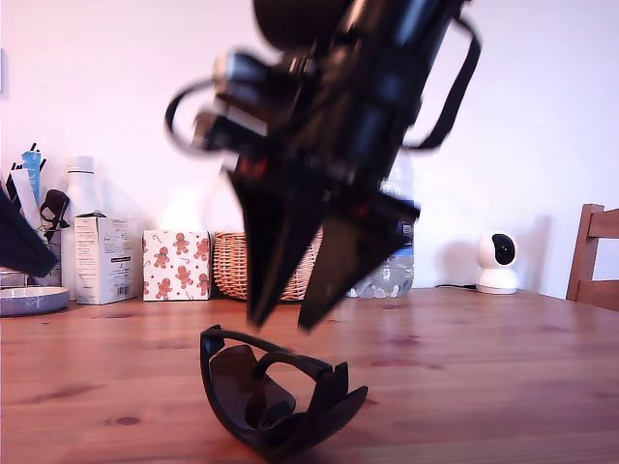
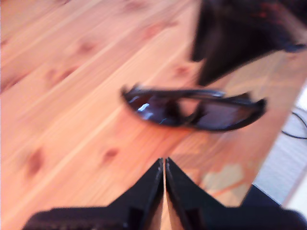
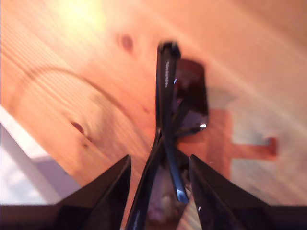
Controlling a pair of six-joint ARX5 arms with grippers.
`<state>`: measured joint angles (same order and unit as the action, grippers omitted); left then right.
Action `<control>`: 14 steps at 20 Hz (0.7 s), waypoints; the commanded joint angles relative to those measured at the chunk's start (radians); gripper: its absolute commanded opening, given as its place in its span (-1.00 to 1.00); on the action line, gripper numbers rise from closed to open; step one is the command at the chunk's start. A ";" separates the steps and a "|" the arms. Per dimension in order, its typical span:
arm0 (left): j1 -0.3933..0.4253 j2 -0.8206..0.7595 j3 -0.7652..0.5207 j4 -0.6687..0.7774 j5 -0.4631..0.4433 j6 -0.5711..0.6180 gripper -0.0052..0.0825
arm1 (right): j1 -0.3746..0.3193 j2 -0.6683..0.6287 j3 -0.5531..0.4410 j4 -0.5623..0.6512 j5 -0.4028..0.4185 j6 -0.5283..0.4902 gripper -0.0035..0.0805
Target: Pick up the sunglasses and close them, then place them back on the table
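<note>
Pine table [image 1: 503, 367] bears folded (matte black) sunglasses [image 1: 276, 391].

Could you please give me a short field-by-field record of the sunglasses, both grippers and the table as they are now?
sunglasses: lying on the table, temples seemingly folded in
my second gripper: open, just above the sunglasses, not holding them
my first gripper: shut, empty, back from the sunglasses
table: reddish knotted wood
background: wicker basket, gingerbread-print box, white camera
</note>
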<state>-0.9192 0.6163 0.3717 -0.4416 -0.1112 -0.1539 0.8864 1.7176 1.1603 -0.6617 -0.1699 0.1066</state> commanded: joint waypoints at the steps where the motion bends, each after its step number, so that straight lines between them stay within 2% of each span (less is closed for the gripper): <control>1: 0.000 -0.016 -0.019 0.002 -0.007 -0.005 -0.93 | 0.011 0.011 -0.019 0.018 -0.003 -0.003 -0.09; 6: 0.000 -0.023 -0.019 -0.002 -0.021 -0.012 -0.93 | 0.037 0.055 -0.019 0.005 0.032 -0.010 -0.12; 7: 0.000 -0.023 -0.019 -0.003 -0.021 -0.014 -0.93 | 0.037 0.056 -0.019 0.005 0.041 -0.014 -0.17; 10: 0.000 -0.022 -0.019 -0.003 -0.021 -0.015 -0.93 | 0.040 0.056 -0.019 0.022 0.050 -0.028 -0.50; 14: 0.000 -0.022 -0.019 -0.004 -0.021 -0.017 -0.93 | 0.040 0.056 -0.019 0.020 0.048 -0.029 -0.65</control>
<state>-0.9192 0.5972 0.3717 -0.4496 -0.1314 -0.1627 0.9180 1.7657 1.1591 -0.6449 -0.1211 0.0803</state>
